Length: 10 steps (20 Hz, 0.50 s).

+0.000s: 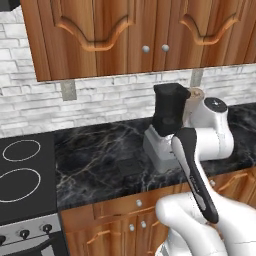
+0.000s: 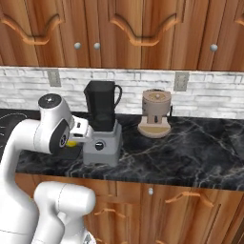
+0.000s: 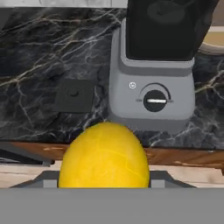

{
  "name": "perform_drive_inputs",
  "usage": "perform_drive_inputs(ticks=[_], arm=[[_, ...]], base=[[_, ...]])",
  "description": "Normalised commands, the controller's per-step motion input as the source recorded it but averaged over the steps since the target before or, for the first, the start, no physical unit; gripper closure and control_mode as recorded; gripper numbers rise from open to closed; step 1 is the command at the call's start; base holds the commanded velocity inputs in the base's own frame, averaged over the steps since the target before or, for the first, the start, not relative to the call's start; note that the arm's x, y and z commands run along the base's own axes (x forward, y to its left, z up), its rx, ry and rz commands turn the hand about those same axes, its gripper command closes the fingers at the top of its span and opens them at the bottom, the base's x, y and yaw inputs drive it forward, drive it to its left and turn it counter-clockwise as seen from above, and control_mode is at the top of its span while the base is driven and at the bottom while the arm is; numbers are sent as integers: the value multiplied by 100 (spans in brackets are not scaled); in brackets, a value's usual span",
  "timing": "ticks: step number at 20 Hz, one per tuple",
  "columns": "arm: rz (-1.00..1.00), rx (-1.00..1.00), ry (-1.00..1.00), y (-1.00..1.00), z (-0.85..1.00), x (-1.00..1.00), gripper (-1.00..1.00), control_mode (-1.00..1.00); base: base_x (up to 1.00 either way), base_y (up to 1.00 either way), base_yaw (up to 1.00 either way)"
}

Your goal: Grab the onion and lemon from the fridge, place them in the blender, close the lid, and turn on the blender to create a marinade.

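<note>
I have the lemon (image 3: 104,155) pinched in my claw (image 3: 104,183); the blender (image 3: 153,87) stands just ahead, so next I lift it over the jar.

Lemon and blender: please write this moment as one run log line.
stage: carrying lemon | claw: shut on lemon | blender: on counter, ahead of claw | lid: off, beside base
</note>
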Motion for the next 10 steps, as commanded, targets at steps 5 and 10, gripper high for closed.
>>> perform_drive_inputs(ticks=[5,10], arm=[[8,0,-33,-31,100,53,100,-100],[2,0,-24,-37,100,31,100,-100]], base=[[0,0,0],[0,0,0]])
